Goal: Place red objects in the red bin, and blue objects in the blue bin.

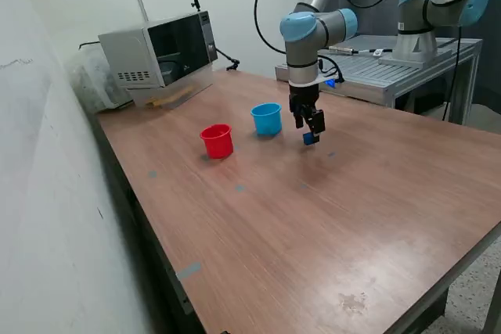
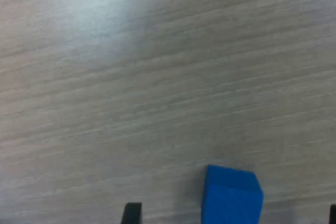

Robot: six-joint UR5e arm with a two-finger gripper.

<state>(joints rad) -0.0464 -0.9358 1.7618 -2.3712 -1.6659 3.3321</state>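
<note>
1. Wood-grain table (image 1: 329, 224), brown and broad, fills most of the exterior view and carries the microwave and both cups.
2. Grey-and-blue robot arm (image 1: 313, 29) comes down from the top of the exterior view over the far middle of the table.
3. Silver microwave (image 1: 160, 52) sits at the table's far corner, on the exterior view's left.
4. Black gripper (image 1: 309, 132) points straight down, low over the table, on the exterior view's right of both cups.
5. Light-blue cup, the blue bin (image 1: 267, 118), stands upright just beside the gripper, on the exterior view's left of it.
6. Red cup, the red bin (image 1: 217, 141), stands upright near the blue bin, further to the exterior view's left and closer to the camera.
7. Dark-blue cube (image 1: 310, 138) shows at the gripper's tips. In the wrist view the cube (image 2: 231, 196) sits between the two dark fingertips (image 2: 132, 213), which stand apart with a gap on both sides of it, not clamped. Whether it rests on the table I cannot tell.
</note>
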